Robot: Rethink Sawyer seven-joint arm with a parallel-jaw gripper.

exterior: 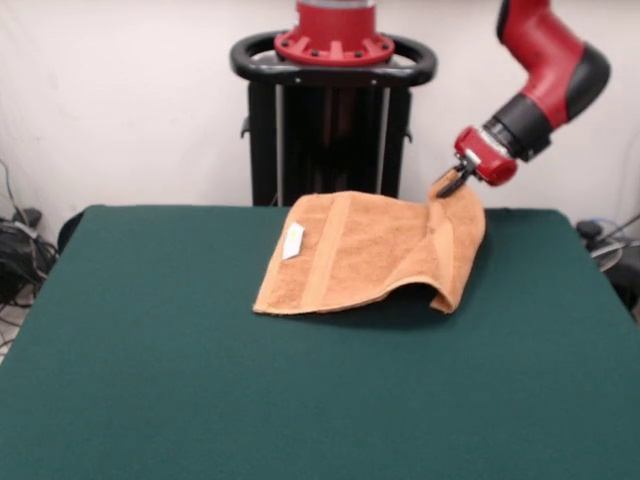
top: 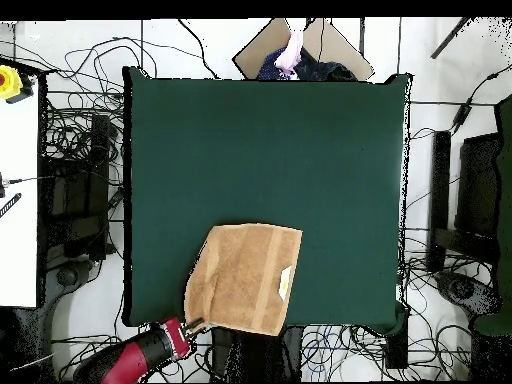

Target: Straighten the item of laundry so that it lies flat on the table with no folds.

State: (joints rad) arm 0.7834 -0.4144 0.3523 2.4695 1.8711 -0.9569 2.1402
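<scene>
The orange-tan towel (exterior: pixel 360 250) lies near the robot's side of the dark green table (exterior: pixel 200 380), with its white tag (exterior: pixel 294 240) facing up. My gripper (exterior: pixel 452 183) is shut on the towel's far right corner and holds it lifted above the table, so the right edge hangs and curls under. In the overhead view the towel (top: pixel 245 275) sits near the bottom edge of the table (top: pixel 270 150), and the gripper (top: pixel 195 323) pinches its lower left corner.
The robot's black pedestal (exterior: pixel 333 110) stands just behind the towel. A cardboard box with clothes in it shows at the table's far edge in the overhead view. Cables and equipment lie on the floor around the table.
</scene>
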